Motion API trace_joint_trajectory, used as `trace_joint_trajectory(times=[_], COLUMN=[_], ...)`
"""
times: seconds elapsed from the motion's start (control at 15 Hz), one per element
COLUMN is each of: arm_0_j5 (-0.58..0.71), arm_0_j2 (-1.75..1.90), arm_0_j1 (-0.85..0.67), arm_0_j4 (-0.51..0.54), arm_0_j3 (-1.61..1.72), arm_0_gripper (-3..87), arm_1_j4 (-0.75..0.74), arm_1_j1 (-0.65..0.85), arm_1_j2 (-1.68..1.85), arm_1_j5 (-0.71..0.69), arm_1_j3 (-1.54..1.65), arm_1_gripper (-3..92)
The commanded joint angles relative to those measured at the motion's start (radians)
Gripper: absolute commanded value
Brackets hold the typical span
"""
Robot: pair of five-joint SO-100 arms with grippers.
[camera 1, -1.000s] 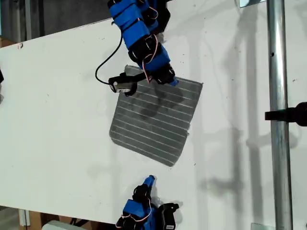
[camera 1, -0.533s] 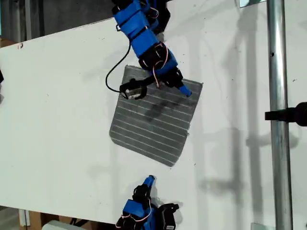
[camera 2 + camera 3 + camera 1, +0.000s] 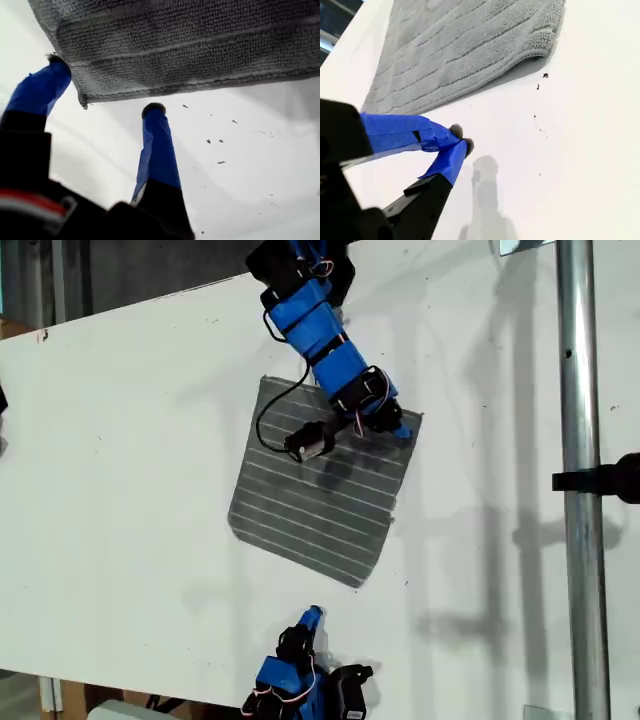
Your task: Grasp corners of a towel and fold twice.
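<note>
The grey towel (image 3: 312,508) with thin white stripes lies flat on the white table (image 3: 120,500). My first gripper (image 3: 401,430) reaches in from the exterior view's top and sits at the towel's upper right corner (image 3: 419,419). In the first wrist view the first gripper (image 3: 103,88) is open, its blue fingers (image 3: 156,145) straddling that corner (image 3: 83,101) without pinching it. My second gripper (image 3: 313,615) rests near the exterior view's bottom edge, short of the towel's lower corner (image 3: 358,584). The second gripper (image 3: 462,138) is shut on nothing, with the towel (image 3: 465,45) ahead of it.
A metal pole (image 3: 577,390) with a black clamp (image 3: 606,480) runs down the exterior view's right side. A black cable (image 3: 268,412) loops from the first arm over the towel. The table's edge slants along the exterior view's top left.
My first gripper has swung toward the exterior view's right along the towel's far edge, ending at the upper right corner. The second arm and the towel have not moved.
</note>
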Motion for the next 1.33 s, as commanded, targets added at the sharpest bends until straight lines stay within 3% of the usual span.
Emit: trace_joint_trajectory(times=[0.0, 0.13, 0.2, 0.27, 0.53, 0.8, 1.07, 1.27], arm_0_j5=[0.0, 0.006, 0.006, 0.006, -0.002, 0.084, 0.189, 0.347], arm_0_j2=[0.003, 0.003, 0.003, 0.003, 0.003, -0.043, -0.543, -1.048], arm_0_j1=[-0.011, -0.017, -0.017, -0.017, -0.026, -0.064, -0.032, 0.044], arm_0_j4=[0.0, 0.0, 0.0, 0.0, -0.006, -0.135, -0.138, -0.115], arm_0_j3=[0.003, 0.003, 0.003, 0.003, -0.005, -0.219, -0.597, -0.887], arm_0_gripper=[-2.9, -2.9, -2.9, -2.9, -2.9, -2.9, -2.9, -2.9], arm_1_j4=[-0.064, -0.153, -0.176, -0.196, -0.193, -0.209, -0.242, -0.239], arm_1_j1=[0.018, 0.031, 0.032, 0.031, 0.032, 0.055, 0.107, 0.135], arm_1_j2=[-0.049, -0.164, -0.202, -0.209, -0.19, -0.19, -0.189, -0.17], arm_1_j5=[-0.003, -0.018, -0.021, -0.034, -0.046, -0.08, -0.153, -0.199], arm_1_j3=[-0.057, -0.064, -0.067, -0.066, -0.066, -0.064, -0.083, -0.101], arm_1_gripper=[30.2, 26.5, 17.8, 1.5, -0.2, -0.2, -0.2, -0.2])
